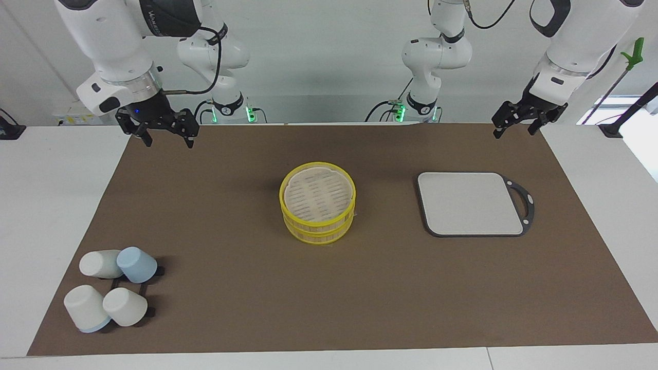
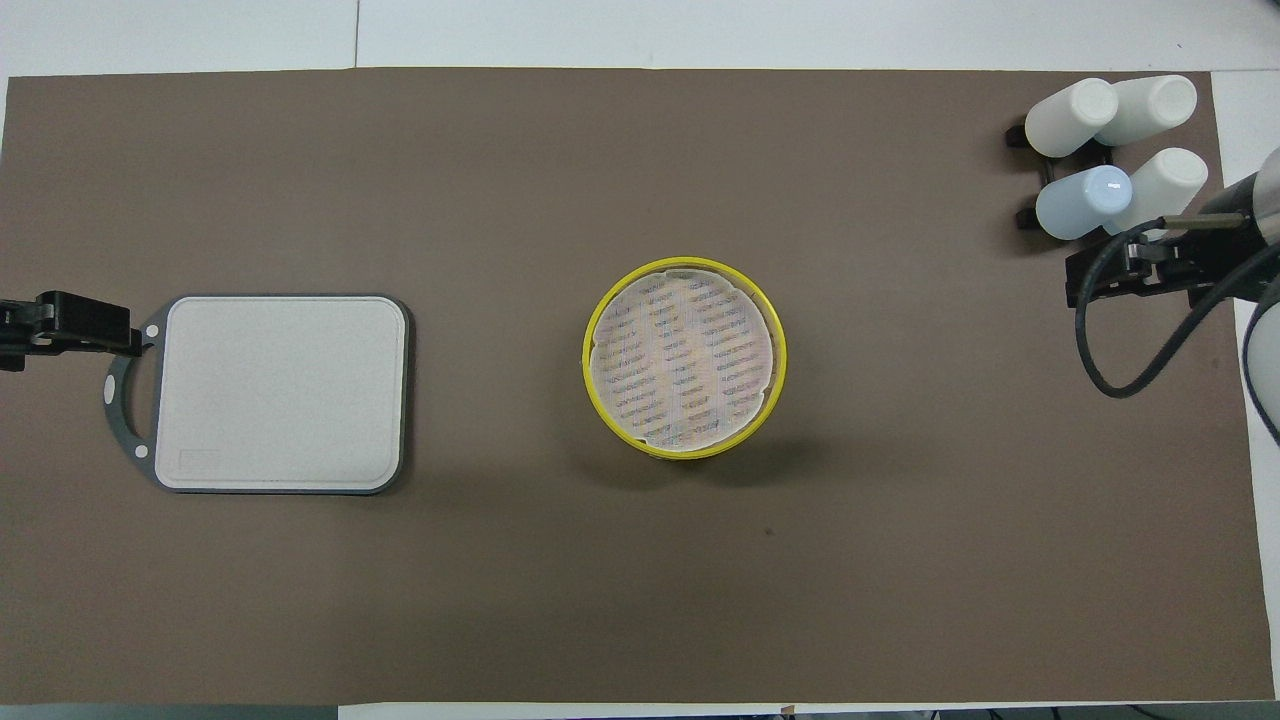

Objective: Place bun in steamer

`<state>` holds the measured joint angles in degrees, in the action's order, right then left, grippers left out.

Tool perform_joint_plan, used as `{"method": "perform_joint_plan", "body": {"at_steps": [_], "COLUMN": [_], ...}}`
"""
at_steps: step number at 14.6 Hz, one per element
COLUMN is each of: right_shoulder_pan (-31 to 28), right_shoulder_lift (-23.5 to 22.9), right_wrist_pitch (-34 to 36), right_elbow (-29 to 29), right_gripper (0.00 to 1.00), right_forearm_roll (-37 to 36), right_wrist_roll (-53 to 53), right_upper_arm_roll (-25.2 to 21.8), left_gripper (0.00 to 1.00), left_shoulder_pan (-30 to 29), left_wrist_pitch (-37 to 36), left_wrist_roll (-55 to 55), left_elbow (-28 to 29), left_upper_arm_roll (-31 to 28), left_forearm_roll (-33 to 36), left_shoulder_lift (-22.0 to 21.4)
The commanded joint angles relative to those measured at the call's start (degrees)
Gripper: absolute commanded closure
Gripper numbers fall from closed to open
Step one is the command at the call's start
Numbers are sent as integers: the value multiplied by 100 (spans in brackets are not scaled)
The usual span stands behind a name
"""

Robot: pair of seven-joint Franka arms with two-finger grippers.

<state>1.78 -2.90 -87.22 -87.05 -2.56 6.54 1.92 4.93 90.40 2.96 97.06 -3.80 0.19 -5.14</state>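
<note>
The steamer [image 1: 317, 201] stands in the middle of the brown mat, two yellow-rimmed tiers with the pale slotted top on it; it also shows in the overhead view [image 2: 684, 358]. No bun shows in either view. My right gripper [image 1: 167, 134] hangs open and empty over the mat's corner at the right arm's end, close to the robots; it also shows in the overhead view [image 2: 1130, 275]. My left gripper [image 1: 516, 127] hangs open and empty over the mat's corner at the left arm's end, and shows in the overhead view [image 2: 60, 320] too. Both are well apart from the steamer.
A flat grey board [image 1: 470, 203] with a dark handle lies bare toward the left arm's end [image 2: 280, 390]. Several white and blue cups [image 1: 110, 288] lie on a black rack, farther from the robots at the right arm's end [image 2: 1110, 150].
</note>
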Motion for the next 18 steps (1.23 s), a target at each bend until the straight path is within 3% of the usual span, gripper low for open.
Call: {"method": "perform_joint_plan", "body": {"at_steps": [1,6,11,18], "right_shoulder_pan": [376,402,402,376], "right_shoulder_lift": [115,44,333,369], "right_wrist_pitch": [-356,-340,-295,-366], "right_elbow": [-207,-102,-321,-400], "right_gripper": [0,0,0,0], "right_forearm_roll": [132,97,115,115], "right_wrist_roll": [-135,-118,-127,-144], "right_upper_arm_roll": [-587,-605,-684,-833], "left_gripper": [0,0,0,0], "left_shoulder_pan": [-62,-62,-62,-53], "left_wrist_pitch": [12,4,4,4], "left_wrist_roll": [-94,-94,-94,-94], "left_elbow": [85,76,85,85], "left_upper_arm_roll": [20,20,20,20], "left_forearm_roll": [-37,-37,-37,-37], "left_shoulder_lift": [-101,-101,-101,-101]}}
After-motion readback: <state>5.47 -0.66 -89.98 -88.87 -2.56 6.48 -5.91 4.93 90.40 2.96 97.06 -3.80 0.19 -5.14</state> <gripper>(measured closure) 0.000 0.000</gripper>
